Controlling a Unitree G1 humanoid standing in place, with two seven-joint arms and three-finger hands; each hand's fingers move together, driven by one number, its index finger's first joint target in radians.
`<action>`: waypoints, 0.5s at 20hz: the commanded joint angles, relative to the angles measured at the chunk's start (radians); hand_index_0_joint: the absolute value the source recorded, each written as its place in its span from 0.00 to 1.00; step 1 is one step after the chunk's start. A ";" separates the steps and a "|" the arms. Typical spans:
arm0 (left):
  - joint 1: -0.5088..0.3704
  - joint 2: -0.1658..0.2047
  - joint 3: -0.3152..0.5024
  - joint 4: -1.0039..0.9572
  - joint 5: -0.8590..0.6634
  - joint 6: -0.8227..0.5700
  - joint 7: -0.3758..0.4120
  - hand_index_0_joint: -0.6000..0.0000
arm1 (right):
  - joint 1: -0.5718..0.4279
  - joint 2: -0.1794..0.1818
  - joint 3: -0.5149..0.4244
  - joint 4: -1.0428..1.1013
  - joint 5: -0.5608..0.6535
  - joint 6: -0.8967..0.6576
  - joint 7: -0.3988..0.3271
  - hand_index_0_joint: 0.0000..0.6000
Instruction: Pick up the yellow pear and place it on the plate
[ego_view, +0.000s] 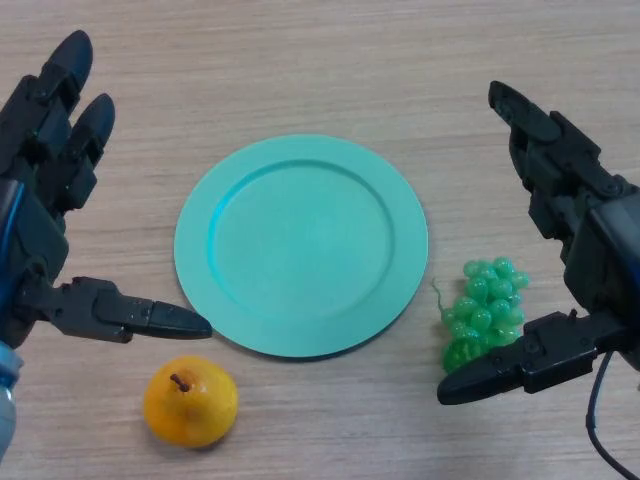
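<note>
- Head view, left hand (40, 215): it comes in from the left edge and hovers above the table with its fingers (70, 110) straight and spread, pointing away from the robot. Its thumb (140, 315) reaches out sideways towards the plate. It holds nothing.
- The thumb's tip ends just beside the plate's lower-left rim, and sits above and slightly to the left of the pear in the picture; whether it touches the table cannot be told.
- Right hand (595, 235): it comes in from the right edge, also spread and relaxed, with fingers (535, 120) stretched forward and thumb (505, 365) pointing left. Nothing is pinched in it.
- The right thumb lies across the lower edge of the green grapes (487, 308), covering a little of the bunch; real contact cannot be judged.
- Yellow pear (190, 402): it rests on the table near the lower-left, just below the left thumb and just off the plate's lower-left rim, apart from both. Its brown stem points up and a little left.
- Plate (400, 240): round, teal, flat on the table in the middle between the two hands, with nothing on it.
- The grapes lie to the right of the plate, near its rim but not on it.
- Wooden table (300, 60): pale grain, carrying the plate, pear and grapes.
</note>
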 joint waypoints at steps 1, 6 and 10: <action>-0.038 0.043 0.058 -0.064 0.014 -0.111 0.027 1.00 | -0.031 -0.004 -0.027 -0.043 -0.008 -0.157 -0.011 0.00; 0.000 0.043 0.091 -0.090 -0.001 -0.099 -0.003 1.00 | -0.046 0.002 -0.014 -0.051 -0.015 -0.148 -0.023 0.00; 0.083 -0.011 0.096 -0.140 -0.028 -0.133 -0.045 1.00 | -0.059 0.006 -0.011 -0.039 -0.014 -0.151 -0.036 0.00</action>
